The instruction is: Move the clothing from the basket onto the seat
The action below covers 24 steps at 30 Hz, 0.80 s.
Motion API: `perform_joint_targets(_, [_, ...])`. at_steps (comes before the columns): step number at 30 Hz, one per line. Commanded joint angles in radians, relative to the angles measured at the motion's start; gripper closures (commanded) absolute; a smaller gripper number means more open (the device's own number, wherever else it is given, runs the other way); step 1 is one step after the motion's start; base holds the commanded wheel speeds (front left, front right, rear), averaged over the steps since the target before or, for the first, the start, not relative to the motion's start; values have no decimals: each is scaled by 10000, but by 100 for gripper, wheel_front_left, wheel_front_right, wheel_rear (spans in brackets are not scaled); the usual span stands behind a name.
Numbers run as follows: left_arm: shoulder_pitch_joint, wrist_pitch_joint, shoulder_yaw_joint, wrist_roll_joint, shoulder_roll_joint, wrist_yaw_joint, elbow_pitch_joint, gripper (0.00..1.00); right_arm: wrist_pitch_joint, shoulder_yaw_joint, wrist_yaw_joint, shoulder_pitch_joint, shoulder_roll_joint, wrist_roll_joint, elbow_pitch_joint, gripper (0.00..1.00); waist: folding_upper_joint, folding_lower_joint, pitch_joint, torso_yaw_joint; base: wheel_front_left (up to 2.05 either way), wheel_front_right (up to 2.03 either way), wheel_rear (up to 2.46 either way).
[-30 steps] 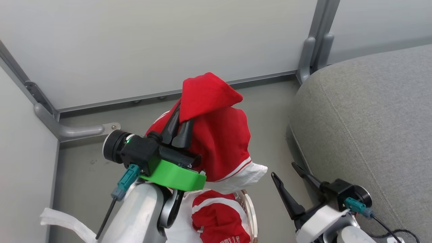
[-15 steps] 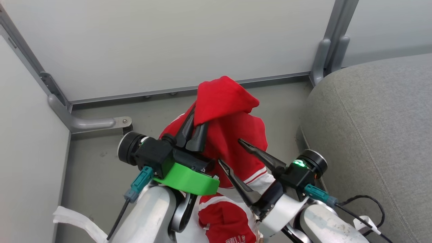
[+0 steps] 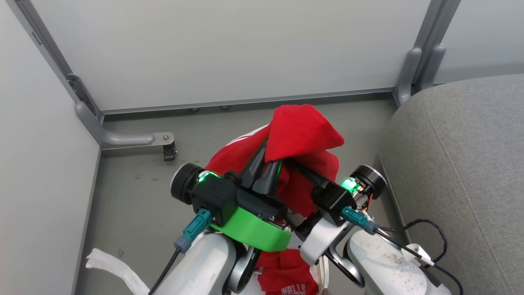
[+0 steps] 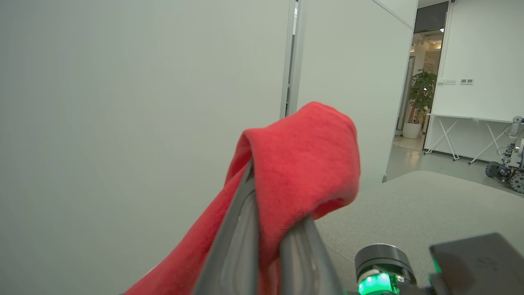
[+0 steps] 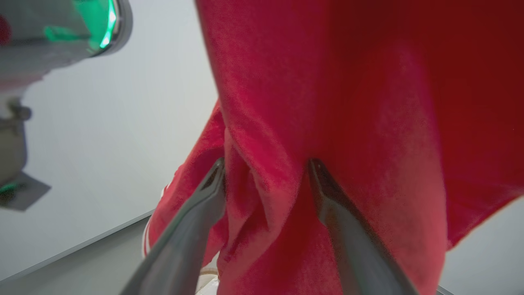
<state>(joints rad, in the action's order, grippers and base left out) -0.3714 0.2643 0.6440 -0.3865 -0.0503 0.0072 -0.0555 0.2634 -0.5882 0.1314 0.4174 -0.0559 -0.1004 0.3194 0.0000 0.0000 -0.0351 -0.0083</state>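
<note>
**Beside the seat [image 3: 458, 164]: clothing [image 3: 301, 131] held aloft**

Head view. The red clothing is seen raised above the grey floor [image 3: 131, 205]. It is draped like a hood over the finger ends of both grippers and hangs near the grey seat at right without touching it. Both sets of fingertips are hidden by the cloth in this view. A jersey [image 3: 291, 282] lettered BULLS is noted low down between the two forearms. A white strip [image 3: 110, 266] is seen sticking out from the left arm at lower left.

Left wrist view. The left gripper [image 4: 274, 213] is shown pinched tight on a fold of the clothing, which is doubled over its finger ends. The seat surface is seen beyond, with a potted plant [image 4: 421, 94] and a trestle table [image 4: 462, 123] far off.

Right wrist view. The right gripper [image 5: 267, 164] is shown with its jaws spread wide. A hanging pleat of the clothing lies between the fingers and nothing is clamped.
</note>
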Motion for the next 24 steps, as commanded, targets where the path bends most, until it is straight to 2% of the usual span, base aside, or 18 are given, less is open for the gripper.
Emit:
perform_joint_targets(1, [-242, 0, 64, -142, -12, 39, 58, 100, 18, 64, -14, 134, 7, 76, 199, 90, 0, 0, -82, 170, 0, 0, 0])
perform_joint_targets(2, [-246, 2, 118, -154, -10, 56, 59, 100, 18, 133, -14, 144, 16, 29, 303, 100, 0, 0, -93, 217, 0, 0, 0])
perform_joint_targets(8, [-241, 0, 109, -164, -10, 190, -62, 100, 18, 260, -14, 33, 24, -539, 256, 100, 0, 0, -121, 307, 0, 0, 0])
perform_joint_targets(9, [-183, 0, 15, -58, -10, 225, -102, 72, 18, 374, -14, -146, 21, -617, 187, 100, 0, 0, -116, 216, 0, 0, 0])
perform_joint_targets(10, [-116, 0, -17, -7, -8, 224, -166, 32, 18, 477, -14, -249, 19, -638, 143, 100, 0, 0, -112, 142, 0, 0, 0])
perform_joint_targets(11, [-49, -3, -38, -8, -10, 223, -262, 0, 18, 614, -14, -344, 14, -681, 96, 100, 0, 0, -107, 71, 0, 0, 0])
perform_joint_targets(17, [227, -3, -307, 218, -10, 102, -663, 0, 20, 1465, -14, -948, 22, -600, -261, 100, 0, 0, -189, -832, 0, 0, 0])
perform_joint_targets(24, [518, -3, -711, 500, -13, -139, -940, 0, 20, 2206, -14, -1402, 26, -458, -789, 100, 0, 0, -495, -2559, 0, 0, 0])
